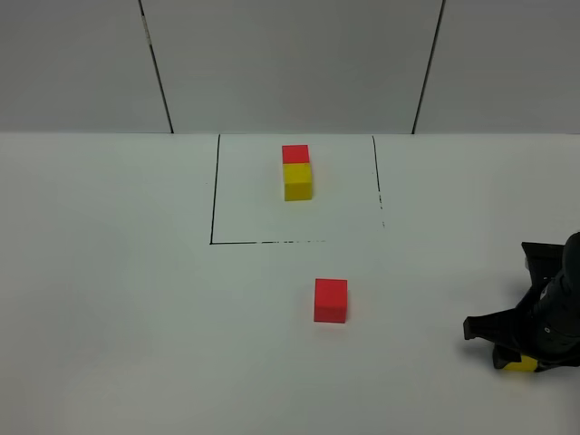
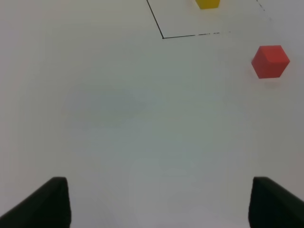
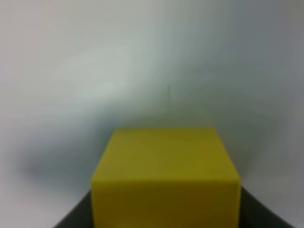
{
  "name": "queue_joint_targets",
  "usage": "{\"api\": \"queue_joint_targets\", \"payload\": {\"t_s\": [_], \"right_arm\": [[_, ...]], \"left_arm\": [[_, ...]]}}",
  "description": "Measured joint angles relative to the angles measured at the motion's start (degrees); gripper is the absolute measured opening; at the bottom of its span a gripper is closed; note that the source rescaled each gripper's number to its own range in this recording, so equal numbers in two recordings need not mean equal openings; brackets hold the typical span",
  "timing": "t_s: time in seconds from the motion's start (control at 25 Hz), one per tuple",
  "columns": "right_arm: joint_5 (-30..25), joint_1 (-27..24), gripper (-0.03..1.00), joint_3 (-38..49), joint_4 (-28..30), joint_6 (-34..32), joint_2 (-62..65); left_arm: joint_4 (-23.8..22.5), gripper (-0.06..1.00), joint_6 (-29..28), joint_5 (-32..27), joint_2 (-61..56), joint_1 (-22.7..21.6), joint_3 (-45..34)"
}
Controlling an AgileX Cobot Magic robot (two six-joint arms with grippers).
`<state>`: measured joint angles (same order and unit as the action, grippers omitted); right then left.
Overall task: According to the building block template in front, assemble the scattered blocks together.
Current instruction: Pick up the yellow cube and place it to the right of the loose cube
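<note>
The building block template is a red cube (image 1: pixel 295 154) joined to a yellow cube (image 1: pixel 298 180), standing inside a thin black-line rectangle (image 1: pixel 214 190) at the back of the table. The loose red block (image 1: pixel 331 300) (image 2: pixel 270 61) lies in front of the rectangle, on its own. At the right edge, my right gripper (image 1: pixel 522 361) is low on the table and shut on the loose yellow block (image 1: pixel 523 365) (image 3: pixel 165 175), whose sides sit between dark fingers (image 3: pixel 71 219). My left gripper (image 2: pixel 159 204) is open over bare table, with the red block far ahead and to one side.
The table is a plain white surface with a grey panelled wall (image 1: pixel 290 63) behind it. In the left wrist view, a corner of the black outline (image 2: pixel 163 37) and the edge of the template's yellow cube (image 2: pixel 207 4) show.
</note>
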<state>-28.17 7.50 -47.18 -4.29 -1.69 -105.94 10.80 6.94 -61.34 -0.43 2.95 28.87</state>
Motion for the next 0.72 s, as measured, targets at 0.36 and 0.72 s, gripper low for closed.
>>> {"api": "queue_joint_targets", "payload": {"t_s": [0.36,0.72], "right_arm": [[-3.61,0.19,0.01,-3.79,-1.1,7.52,-0.77],[-18.23,9.66,0.01,-19.64,12.36,37.08,-2.06]], "left_arm": [[0.0,0.68,0.0,0.0,0.0,0.0,0.0],[0.0,0.68,0.0,0.0,0.0,0.0,0.0]]}}
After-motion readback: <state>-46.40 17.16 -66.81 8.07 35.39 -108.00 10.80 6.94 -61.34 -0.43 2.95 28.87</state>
